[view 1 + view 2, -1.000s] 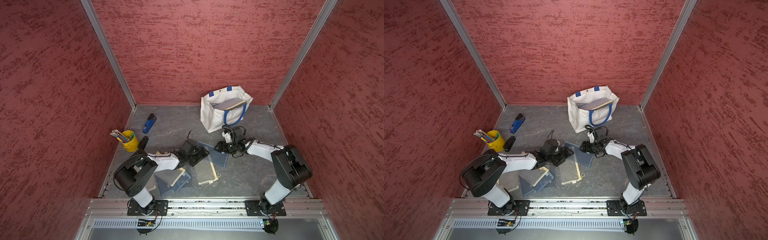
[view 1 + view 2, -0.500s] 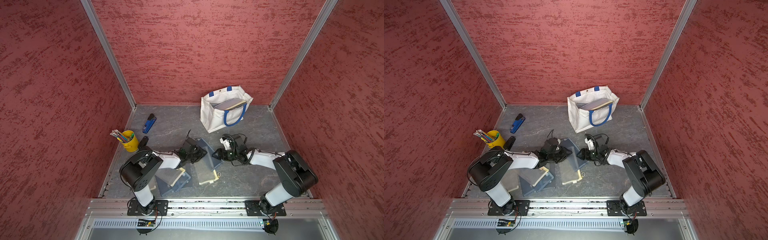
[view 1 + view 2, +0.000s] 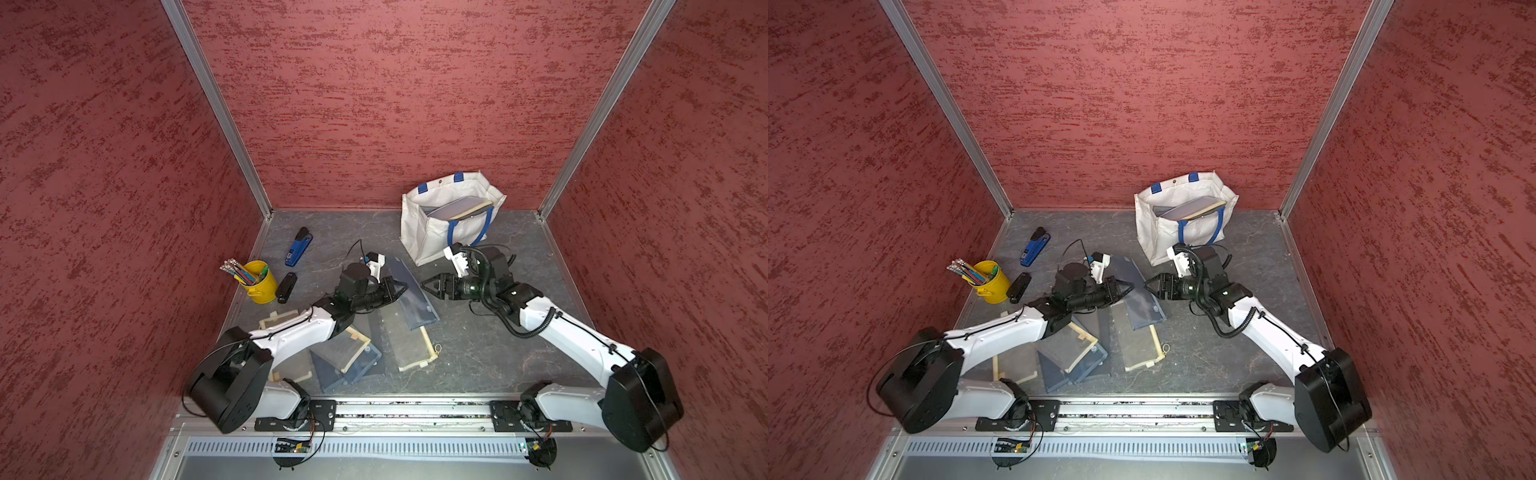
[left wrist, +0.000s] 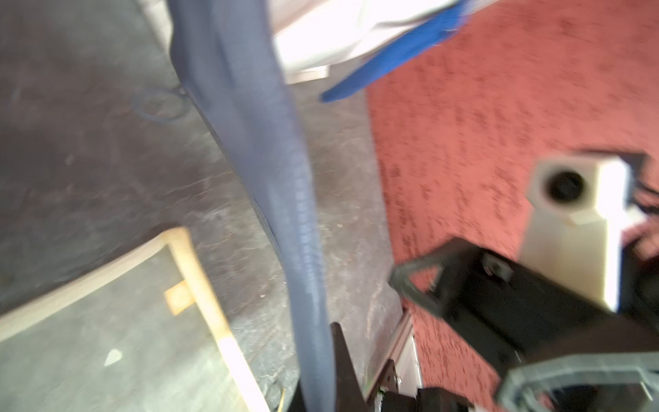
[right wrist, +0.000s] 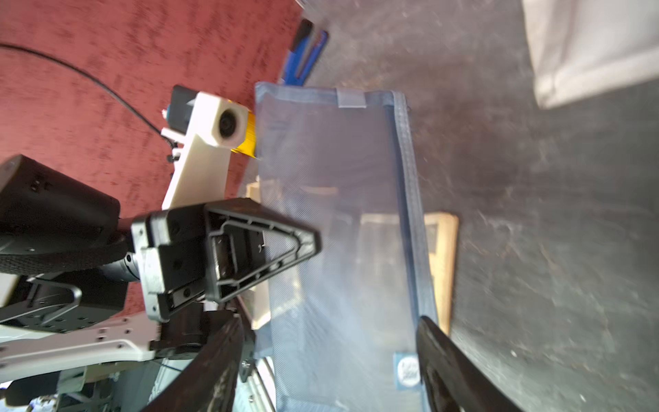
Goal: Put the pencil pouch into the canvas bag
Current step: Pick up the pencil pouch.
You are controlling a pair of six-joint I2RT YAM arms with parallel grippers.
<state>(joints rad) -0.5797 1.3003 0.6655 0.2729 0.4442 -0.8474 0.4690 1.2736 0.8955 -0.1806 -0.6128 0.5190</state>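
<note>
While the canvas bag [image 3: 424, 237] stands open-mouthed at the back wall, a flat grey item [image 3: 457, 206] leaning inside it, everything else lies in front of it.

Both top views:
- Pencil pouch [image 3: 411, 299] [image 3: 1142, 307], blue mesh, just in front of the bag.
- Left claw [image 3: 400, 286] clamped tight on one long edge, tilting it off the desk [image 3: 478, 353], apparently to free it from the beige-edged pouches [image 3: 403, 340] heaped nearer the arm bases.
- Right claw [image 3: 427, 286], jaws spread, faces the opposite edge, likely for a handover toward the bag.

Left wrist: pouch [image 4: 256, 142] rises as a blurred sheet, with the bag [image 4: 321, 35] beyond.

Right wrist: pouch [image 5: 338, 232] shows between the parted fingers [image 5: 221, 356]; contact cannot be told.

Desk is grey and marbled; walls [image 3: 374, 104] are red and textured.
</note>
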